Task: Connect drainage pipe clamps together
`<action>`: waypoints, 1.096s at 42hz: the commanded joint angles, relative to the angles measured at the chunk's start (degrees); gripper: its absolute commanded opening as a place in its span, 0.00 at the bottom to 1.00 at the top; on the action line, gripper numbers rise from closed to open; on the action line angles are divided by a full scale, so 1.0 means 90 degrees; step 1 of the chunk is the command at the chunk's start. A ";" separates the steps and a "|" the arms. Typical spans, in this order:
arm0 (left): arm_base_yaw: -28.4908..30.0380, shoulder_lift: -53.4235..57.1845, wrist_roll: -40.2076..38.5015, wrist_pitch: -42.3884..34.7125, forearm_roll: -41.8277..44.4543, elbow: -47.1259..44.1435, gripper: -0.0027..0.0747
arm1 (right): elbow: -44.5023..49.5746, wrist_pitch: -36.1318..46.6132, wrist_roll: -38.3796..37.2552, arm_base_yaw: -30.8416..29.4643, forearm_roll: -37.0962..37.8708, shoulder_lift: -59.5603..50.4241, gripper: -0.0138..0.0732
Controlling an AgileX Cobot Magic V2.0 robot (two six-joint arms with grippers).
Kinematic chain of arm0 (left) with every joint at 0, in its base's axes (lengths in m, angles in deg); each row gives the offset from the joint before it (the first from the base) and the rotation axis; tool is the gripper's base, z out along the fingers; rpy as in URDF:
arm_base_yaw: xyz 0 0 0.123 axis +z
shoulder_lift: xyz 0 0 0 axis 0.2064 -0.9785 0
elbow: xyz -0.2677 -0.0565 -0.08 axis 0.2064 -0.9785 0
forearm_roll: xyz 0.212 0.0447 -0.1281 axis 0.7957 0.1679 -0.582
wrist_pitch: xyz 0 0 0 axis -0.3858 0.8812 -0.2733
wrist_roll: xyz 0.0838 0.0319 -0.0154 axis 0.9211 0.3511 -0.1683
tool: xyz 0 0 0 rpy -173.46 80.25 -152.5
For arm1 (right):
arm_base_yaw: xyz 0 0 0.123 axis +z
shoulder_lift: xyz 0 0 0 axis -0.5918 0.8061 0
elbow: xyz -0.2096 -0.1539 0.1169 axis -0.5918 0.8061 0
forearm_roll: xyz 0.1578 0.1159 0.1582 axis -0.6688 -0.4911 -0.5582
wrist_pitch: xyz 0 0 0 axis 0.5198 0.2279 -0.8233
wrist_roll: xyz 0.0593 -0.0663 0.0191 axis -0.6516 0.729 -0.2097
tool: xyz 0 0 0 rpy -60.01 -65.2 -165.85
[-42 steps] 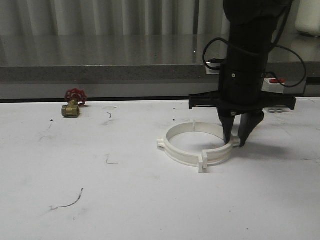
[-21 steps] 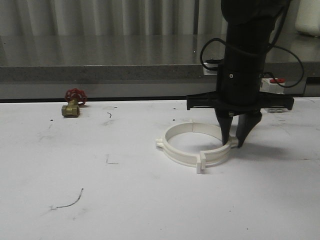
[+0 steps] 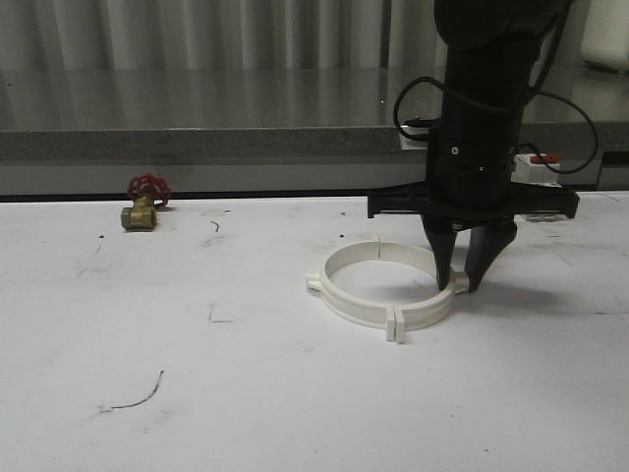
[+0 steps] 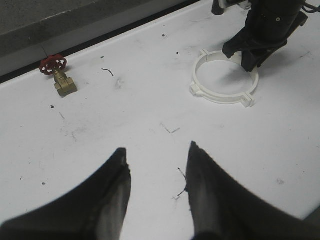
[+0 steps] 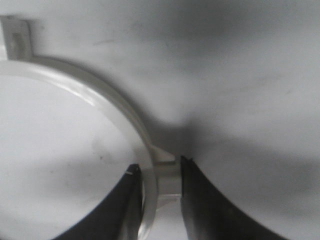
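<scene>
The two drainage pipe clamps (image 3: 384,288) lie flat on the white surface (image 3: 197,393), already set against each other as one ring, well apart from the brass valve with the red wheel (image 3: 143,203) at the far left. The right hand (image 3: 463,286) stands upright over the ring's right side, its two dark fingers (image 5: 200,200) narrowed around the band at the tab midway along the right half — one finger inside the ring, the other outside. In the right wrist view the tab (image 5: 164,156) sits between the tips, the white band (image 5: 100,95) curving away from it; whether the pads are truly pressing or just touching cannot be told. The left hand (image 4: 156,187) hangs nearer the robot, its fingers apart and holding nothing. The main risk seems to lie in the grip itself: the hold is on a thin, curved band near its middle, so a squeeze off the centre of the tab could twist one half over the other instead of seating them. The ring rests loose on a smooth surface, so any sideways push would likely slide the whole thing rather than close the joint — and could spring open the near joint (image 3: 395,324). With nothing bracing the far side, the left half might also skate away.
</scene>
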 commanded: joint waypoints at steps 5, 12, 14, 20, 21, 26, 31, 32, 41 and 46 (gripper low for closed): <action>0.0024 0.0028 -0.0001 -0.0445 -0.0014 0.0168 0.37 | -0.0172 0.0229 0.0020 -0.0003 0.0011 -0.0366 0.42; 0.0024 0.0028 -0.0001 -0.0445 -0.0014 0.0168 0.37 | -0.0172 0.0239 0.0020 -0.0003 0.0011 -0.0366 0.42; 0.0024 0.0028 -0.0001 -0.0445 -0.0014 0.0168 0.37 | -0.0172 0.0215 0.0020 -0.0003 0.0011 -0.0366 0.42; 0.0024 0.0028 -0.0001 -0.0445 -0.0014 0.0168 0.37 | -0.0172 0.0310 0.0026 -0.0003 0.0017 -0.0625 0.46; 0.0024 0.0028 -0.0001 -0.0445 -0.0014 0.0168 0.37 | -0.0172 0.0325 0.0026 -0.0003 0.0030 -0.0703 0.49; 0.0024 0.0028 -0.0001 -0.0445 -0.0014 0.0168 0.37 | -0.0172 0.0324 0.0426 -0.0121 -0.0024 -0.1229 0.62; 0.0024 0.0028 -0.0001 -0.0445 -0.0014 0.0168 0.37 | -0.0056 0.0207 0.1651 -0.0345 -0.0402 -0.1884 0.62; 0.0024 0.0028 -0.0001 -0.0445 -0.0014 0.0168 0.37 | 0.0003 0.0213 0.2042 -0.0385 -0.0502 -0.2089 0.62; 0.0024 0.0028 -0.0001 -0.0445 -0.0014 0.0168 0.37 | 0.1350 0.1185 0.3932 -0.0911 -0.1016 -0.3993 0.62; 0.0024 0.0028 -0.0001 -0.0445 -0.0014 0.0168 0.37 | 0.2483 0.1905 0.3953 -0.1248 -0.1016 -0.5179 0.62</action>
